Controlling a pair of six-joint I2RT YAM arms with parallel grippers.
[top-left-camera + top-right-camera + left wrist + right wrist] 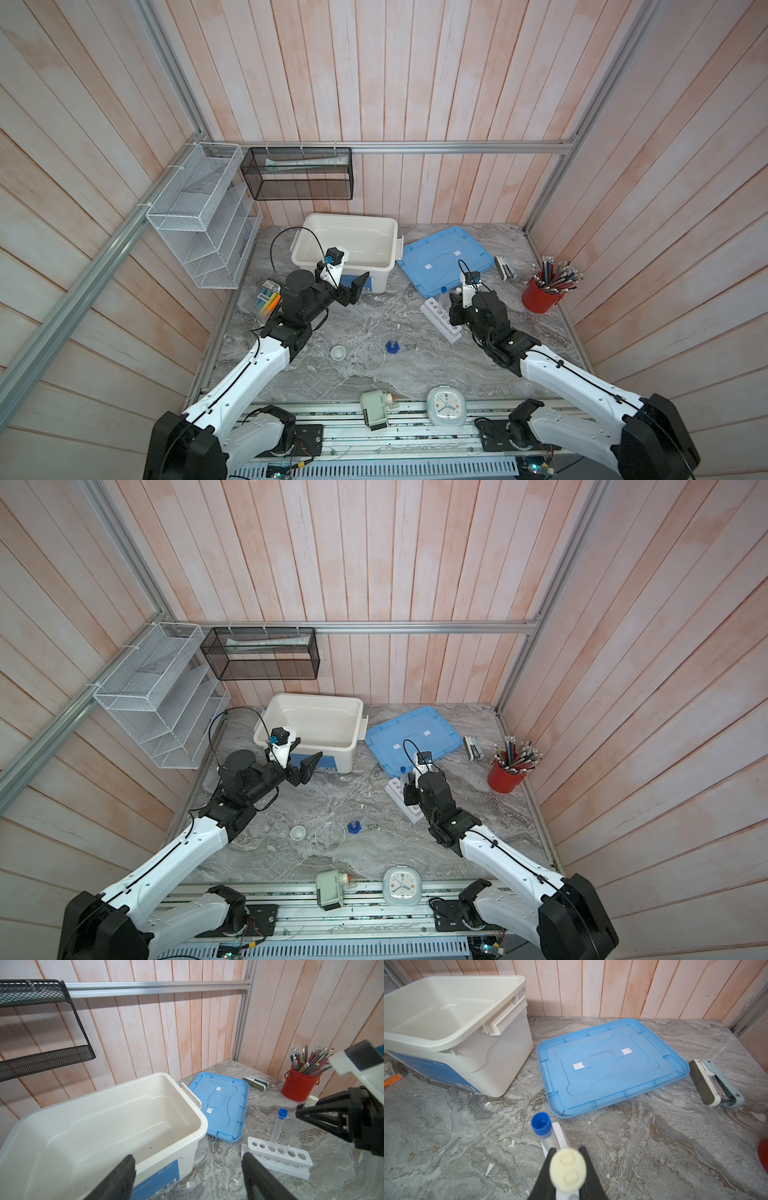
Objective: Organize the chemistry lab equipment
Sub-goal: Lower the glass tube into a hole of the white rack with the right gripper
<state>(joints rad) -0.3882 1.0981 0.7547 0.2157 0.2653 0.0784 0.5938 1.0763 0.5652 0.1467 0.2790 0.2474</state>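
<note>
The white-capped tube (568, 1167) sits closest to the lens in the right wrist view. The right jaws are drawn narrow on its clear shaft just under the cap. The left wrist view shows its foot seated in a hole of the white rack (276, 1157), leaning a little, with the blue-capped tube (282, 1113) in the next hole.

The rack stands on the counter (415, 374) right of the middle, just in front of the blue lid (612, 1064). The lid lies flat toward the back edge beside the open white bin (193, 1105). The left jaws stand wide and empty above the counter, just before the bin's front wall.

Toward the front edge, left of the middle, lie the round dish (355, 356), the blue-based cylinder (392, 347) and the small cups (338, 353), well apart from both arms.

The held tube looks light, stiff and smooth, probably thin-walled plastic, so it would likely slip before it bends. A hold just under the cap seems sound, since the cap's lip should catch on the jaws. A hard squeeze might crack it. The rack looks light too and could ride up if the tube binds in its hole. The rack itself is probably best taken across its narrow width.
</note>
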